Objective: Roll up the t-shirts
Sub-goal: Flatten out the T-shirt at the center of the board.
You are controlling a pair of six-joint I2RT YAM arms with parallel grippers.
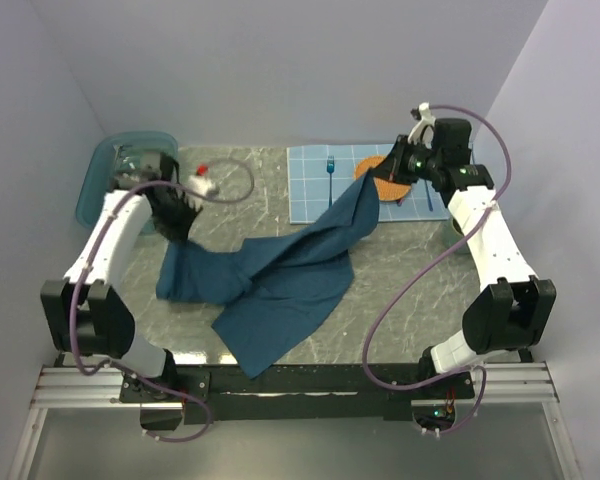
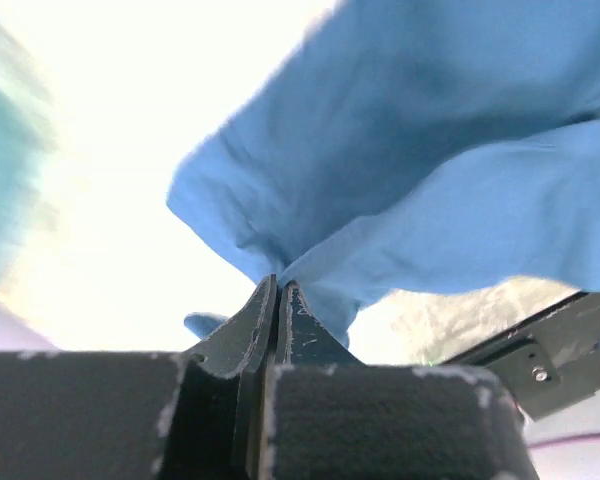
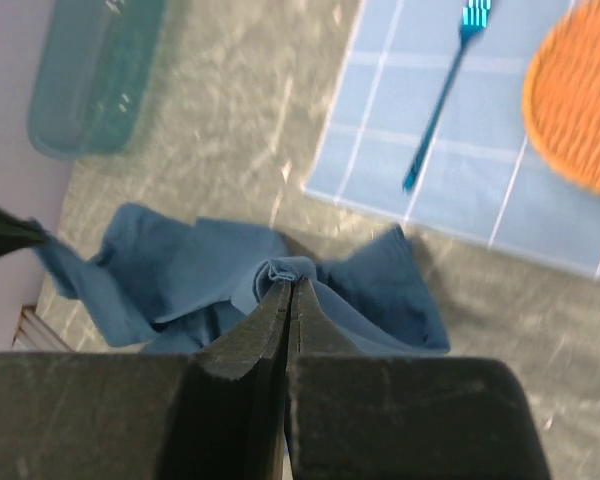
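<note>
A dark teal-blue t-shirt (image 1: 280,275) is stretched across the middle of the table, its lower part trailing toward the front edge. My left gripper (image 1: 183,225) is shut on the shirt's left end and holds it raised. In the left wrist view the jaws (image 2: 280,287) meet with a pinch of the t-shirt (image 2: 430,150) between them. My right gripper (image 1: 378,187) is shut on the shirt's right end, above the placemat's edge. The right wrist view shows its jaws (image 3: 292,284) closed on a small fold of the t-shirt (image 3: 180,270), which hangs down to the table.
A translucent blue tub (image 1: 98,185) (image 3: 90,80) stands at the back left, behind the left arm. A light blue checked placemat (image 1: 315,195) (image 3: 480,170) at the back right carries a blue fork (image 1: 331,168) (image 3: 440,100) and an orange plate (image 1: 392,190) (image 3: 580,100).
</note>
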